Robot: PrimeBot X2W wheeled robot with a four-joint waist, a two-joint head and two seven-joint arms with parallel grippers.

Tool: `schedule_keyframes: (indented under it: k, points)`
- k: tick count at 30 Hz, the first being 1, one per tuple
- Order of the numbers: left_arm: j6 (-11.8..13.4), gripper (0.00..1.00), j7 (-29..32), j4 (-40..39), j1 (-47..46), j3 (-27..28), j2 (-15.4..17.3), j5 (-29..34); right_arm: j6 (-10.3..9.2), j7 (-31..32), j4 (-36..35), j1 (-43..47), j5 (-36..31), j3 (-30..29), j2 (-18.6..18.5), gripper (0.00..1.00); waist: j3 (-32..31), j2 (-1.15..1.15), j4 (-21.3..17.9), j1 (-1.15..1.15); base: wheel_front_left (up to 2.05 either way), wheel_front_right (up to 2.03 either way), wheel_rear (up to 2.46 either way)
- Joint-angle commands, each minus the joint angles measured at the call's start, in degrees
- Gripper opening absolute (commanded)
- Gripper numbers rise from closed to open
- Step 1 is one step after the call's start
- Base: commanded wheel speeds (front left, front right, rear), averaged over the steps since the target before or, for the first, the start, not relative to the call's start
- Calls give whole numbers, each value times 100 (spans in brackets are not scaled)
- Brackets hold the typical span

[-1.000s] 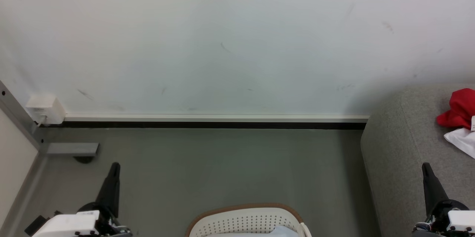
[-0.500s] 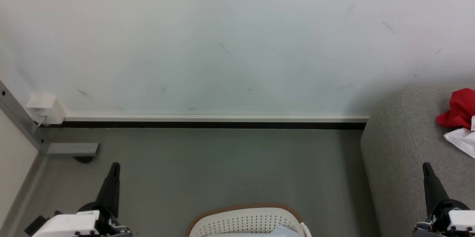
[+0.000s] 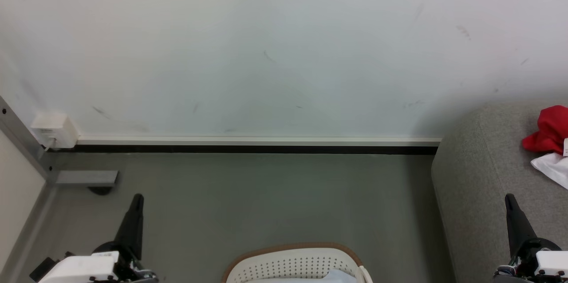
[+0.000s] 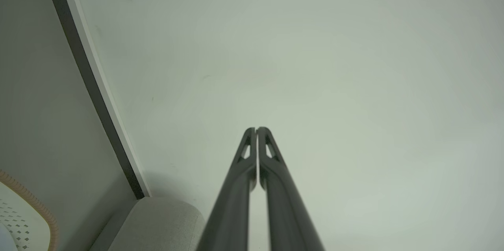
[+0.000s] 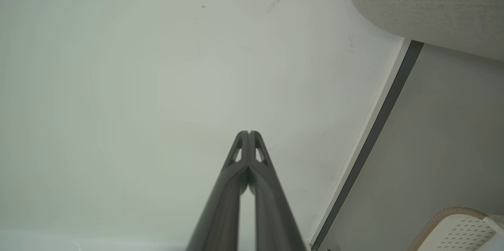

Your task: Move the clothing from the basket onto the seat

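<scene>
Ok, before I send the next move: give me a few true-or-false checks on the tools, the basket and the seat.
1. The left tool and the right tool are both shut. True.
2. The right tool holds red clothing. False: it holds nothing; the red clothing lies on the seat.
3. The basket stands on the floor, to the left of the seat. True.
4. The left tool is reaching into the basket. False: it is off to the basket's left, pointing toward the wall.
5. White fabric lies beside the red clothing on the seat. True.
</scene>
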Motion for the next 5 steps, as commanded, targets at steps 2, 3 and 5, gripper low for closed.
schedule_keyframes:
  k: [2,3,5]
  points:
    - [-9,0,24,-15,-35,15,34,-84,-12,-28,-33,0,46,9,-46,0,0,0,0,0,0,0,0]
    - [-9,0,24,-15,-34,15,34,-84,-12,-33,-33,0,50,12,-48,0,0,0,0,0,0,0,0]
    - [-9,0,24,-15,-34,15,34,-84,-12,-40,-34,1,59,20,-53,0,0,0,0,0,0,0,0]
